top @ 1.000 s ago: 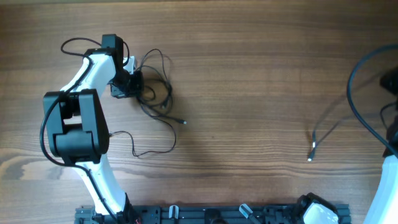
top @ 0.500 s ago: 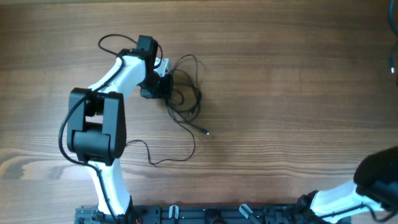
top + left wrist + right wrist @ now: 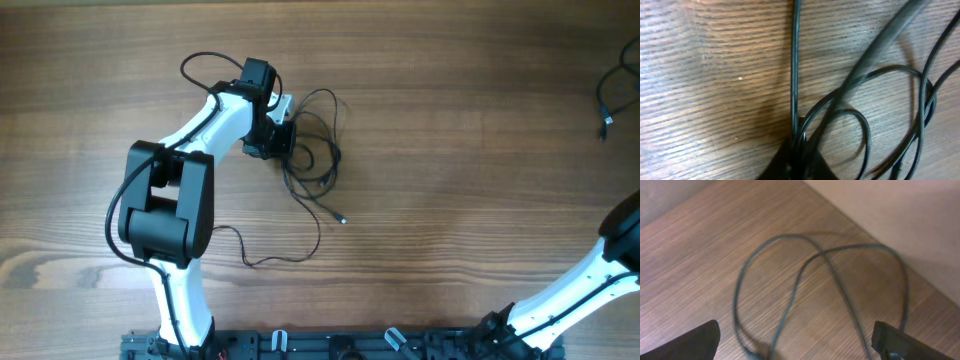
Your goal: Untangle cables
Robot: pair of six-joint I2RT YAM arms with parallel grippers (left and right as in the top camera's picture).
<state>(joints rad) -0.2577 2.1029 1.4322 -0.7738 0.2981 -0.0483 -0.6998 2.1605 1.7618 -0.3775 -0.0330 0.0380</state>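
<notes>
The cables [image 3: 312, 152] are thin black wires in loose loops left of the table's middle. One strand ends in a small plug [image 3: 344, 219], and another strand [image 3: 280, 256] trails back toward the arm. My left gripper [image 3: 278, 141] is shut on the bundle's left side. The left wrist view shows its fingertips [image 3: 800, 167] pinching strands where the loops [image 3: 865, 120] cross. A separate thin cable [image 3: 606, 100] lies at the far right edge. In the right wrist view that cable [image 3: 790, 290] lies looped below my right gripper [image 3: 800, 347], whose jaws stand wide open with nothing held.
The wooden table's far corner and edge [image 3: 860, 227] run close behind the right-hand cable. The left arm's own thicker black cable [image 3: 205, 62] arcs above its wrist. The right arm's white link [image 3: 590, 285] crosses the lower right corner.
The left gripper has carried the bundle to the right. The right gripper has opened and let go of its cable, which now lies further back at the right edge. The right arm has swung.
</notes>
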